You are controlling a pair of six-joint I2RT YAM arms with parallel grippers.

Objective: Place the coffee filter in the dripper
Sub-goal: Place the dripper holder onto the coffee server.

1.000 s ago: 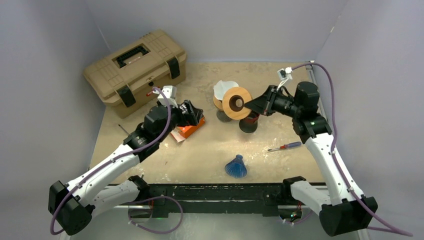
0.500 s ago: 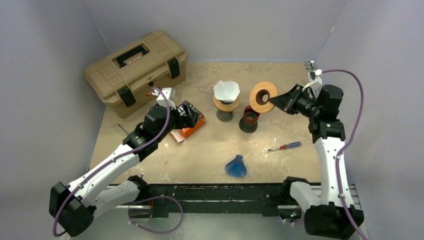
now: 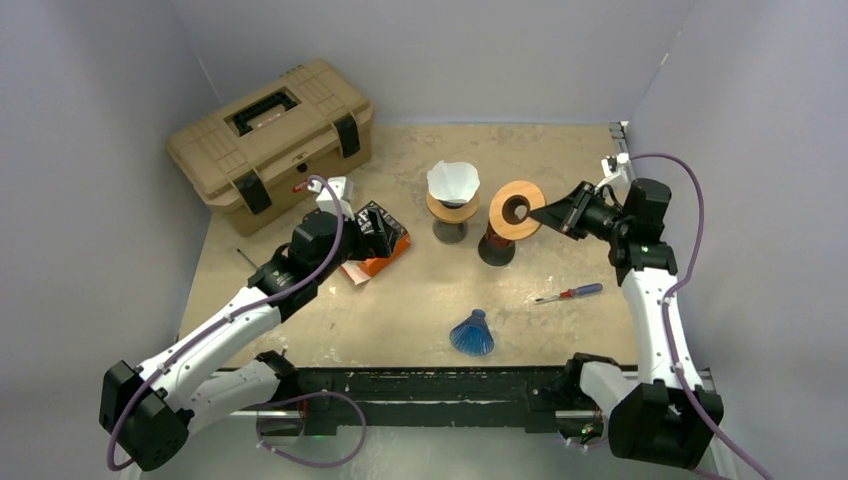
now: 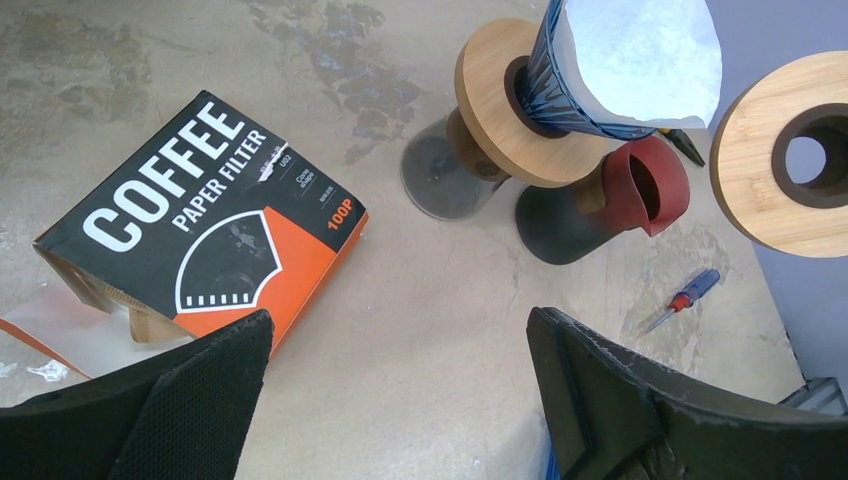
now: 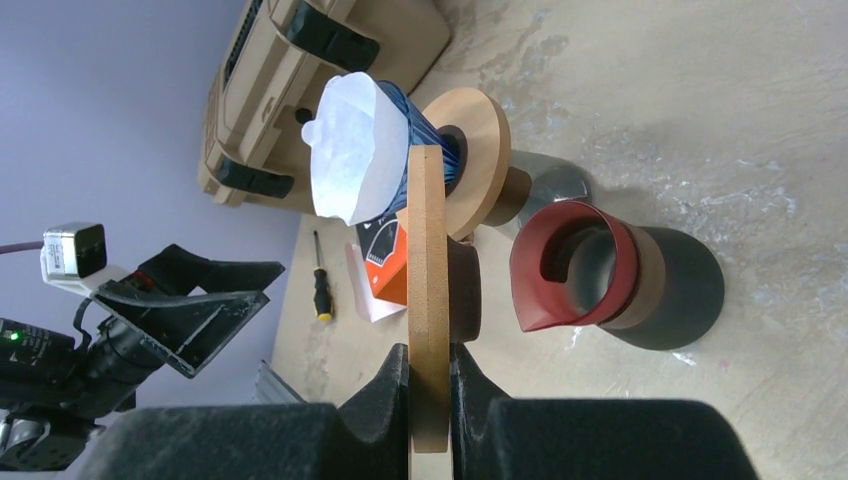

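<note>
The white coffee filter (image 3: 452,179) sits open inside the blue dripper (image 4: 560,100), upper centre of the overhead frame. The dripper rests in a wooden collar (image 4: 490,80). Just right of it a red pitcher (image 3: 497,238) stands on the desk (image 3: 420,300). The right jaws pinch the rim of a second wooden ring (image 3: 516,209), held on edge close by the pitcher. The left jaws are spread wide above the filter box (image 4: 215,235), centre-left.

We log a white filter (image 4: 640,55) in a dark blue ribbed dripper (image 4: 565,90), a pale wood ring (image 4: 755,170) and a red cup (image 4: 675,185). The box (image 4: 215,235) reads black and orange with white lettering; the toolbox (image 3: 270,130) is tan with black trim.
</note>
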